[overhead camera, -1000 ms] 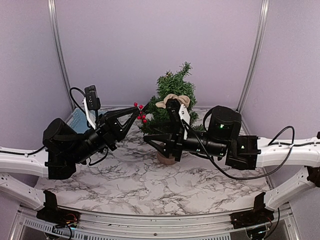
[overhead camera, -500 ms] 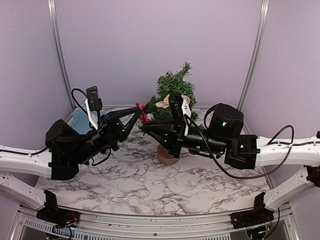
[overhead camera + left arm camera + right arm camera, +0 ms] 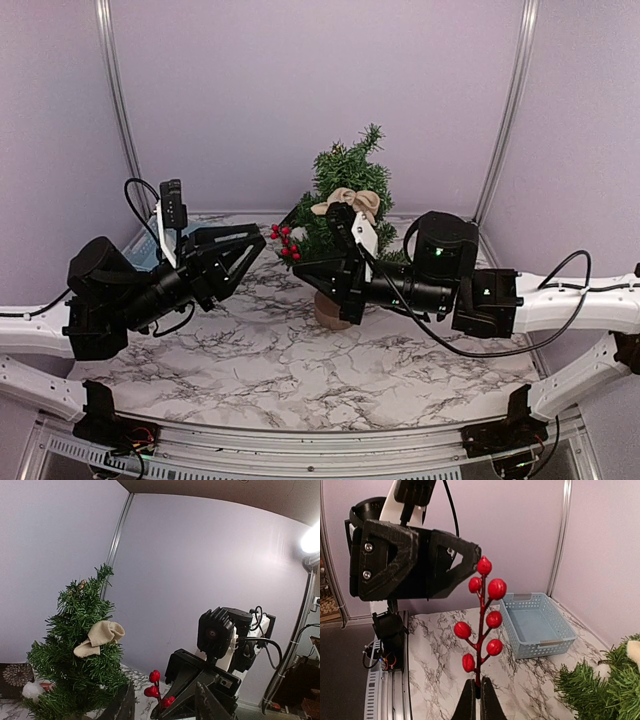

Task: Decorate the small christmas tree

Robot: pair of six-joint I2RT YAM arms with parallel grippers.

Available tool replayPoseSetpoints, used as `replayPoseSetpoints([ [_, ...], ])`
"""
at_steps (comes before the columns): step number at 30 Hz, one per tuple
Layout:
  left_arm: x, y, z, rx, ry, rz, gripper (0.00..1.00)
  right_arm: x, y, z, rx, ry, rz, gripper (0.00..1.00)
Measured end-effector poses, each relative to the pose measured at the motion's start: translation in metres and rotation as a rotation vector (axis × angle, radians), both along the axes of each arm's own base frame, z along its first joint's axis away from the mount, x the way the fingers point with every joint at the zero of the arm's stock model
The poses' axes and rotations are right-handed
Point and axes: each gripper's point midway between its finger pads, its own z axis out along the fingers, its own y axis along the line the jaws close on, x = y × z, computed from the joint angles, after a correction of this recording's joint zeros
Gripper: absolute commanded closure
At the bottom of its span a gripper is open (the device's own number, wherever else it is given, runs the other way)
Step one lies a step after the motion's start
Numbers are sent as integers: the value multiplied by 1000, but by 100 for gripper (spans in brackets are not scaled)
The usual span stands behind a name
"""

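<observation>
The small christmas tree point(image 3: 347, 180) stands near the middle of the marble table on a tan stump, with a beige bow point(image 3: 347, 200) on its upper branches. In the left wrist view the tree point(image 3: 75, 665) fills the left side. A red berry sprig point(image 3: 482, 622) stands upright in my right gripper point(image 3: 479, 692), which is shut on the bottom of its stem. From above, the sprig point(image 3: 285, 241) hangs in the air just left of the tree. My left gripper point(image 3: 250, 248) is open, a little left of the berries and not touching them.
A light blue basket point(image 3: 537, 625) sits at the table's back left corner, behind the left arm point(image 3: 130, 295). A small white ornament point(image 3: 32, 690) hangs low on the tree. Metal frame posts point(image 3: 118, 110) and lilac walls close in the back.
The right gripper shut on the sprig's stem. The left gripper then opened, let the sprig go and drew back to the left.
</observation>
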Motion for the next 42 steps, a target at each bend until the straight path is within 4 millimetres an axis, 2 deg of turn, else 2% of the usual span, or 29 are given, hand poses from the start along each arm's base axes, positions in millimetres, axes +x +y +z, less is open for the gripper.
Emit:
replayPoseSetpoints([
  [6,-2,-2,3,162,-23,-11,59,2,-3,-19,-122,-28,-8,100],
  [15,5,-19,-32,337,44,-77,62,-2,-9,-44,-246,-54,11,100],
  [21,11,-24,-47,382,97,-112,70,-4,-13,-45,-262,-65,22,100],
  [27,11,-28,-55,391,125,-150,98,-5,-15,-41,-258,-79,24,100],
  [30,10,-28,-54,385,127,-168,100,-6,-15,-41,-260,-78,25,100],
  [31,9,-28,-53,382,127,-174,100,-5,-15,-41,-260,-78,25,98],
  [32,9,-28,-52,379,129,-178,100,-5,-15,-42,-260,-78,24,92],
  [37,14,-25,-57,370,139,-168,100,-3,-16,-43,-264,-63,9,55],
  [42,42,-9,-60,337,152,-58,100,4,-19,-43,-255,-46,-39,39],
])
